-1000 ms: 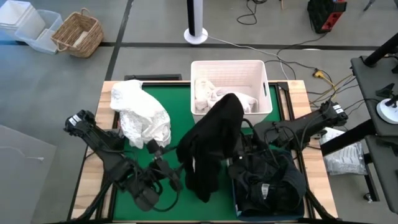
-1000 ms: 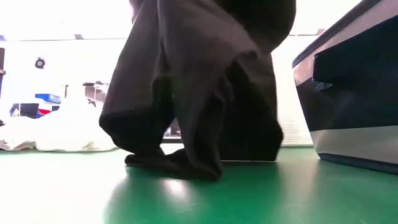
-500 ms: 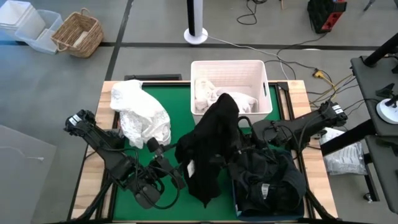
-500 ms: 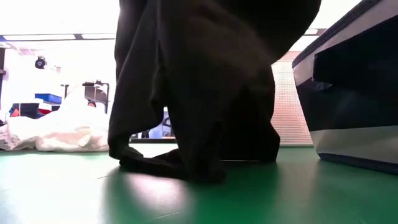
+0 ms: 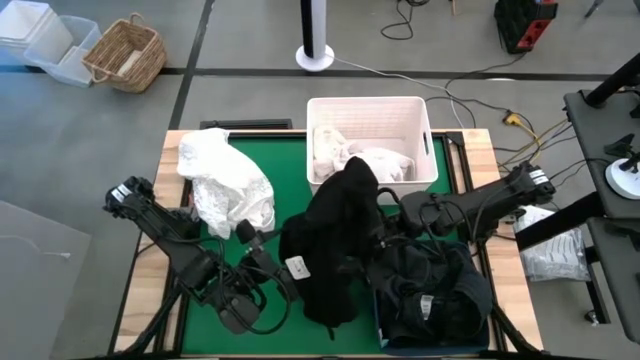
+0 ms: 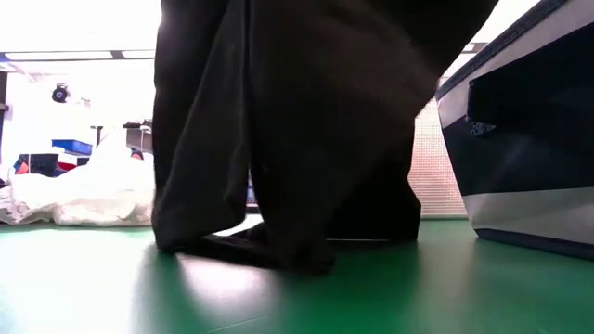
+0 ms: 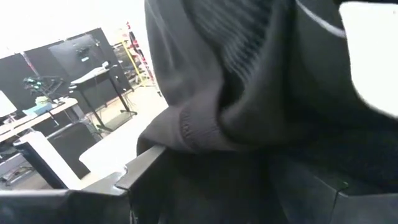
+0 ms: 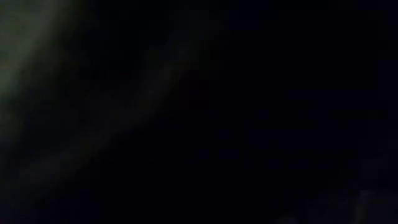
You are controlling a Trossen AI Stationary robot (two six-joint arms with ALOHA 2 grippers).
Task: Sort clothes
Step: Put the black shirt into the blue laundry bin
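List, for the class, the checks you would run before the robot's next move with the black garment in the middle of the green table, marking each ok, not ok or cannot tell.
1. Black garment inside the dark bin: not ok; it is held up over the green table beside the bin, its lower end at the tabletop.
2. Right claw state: cannot tell; the garment hides it and its wrist view is dark.
3. Left claw grip: cannot tell; it sits at the garment's edge, fabric filling its wrist view.
4. White bin holds only white clothes: ok.
5. White garment sorted: not ok; it lies on the table.
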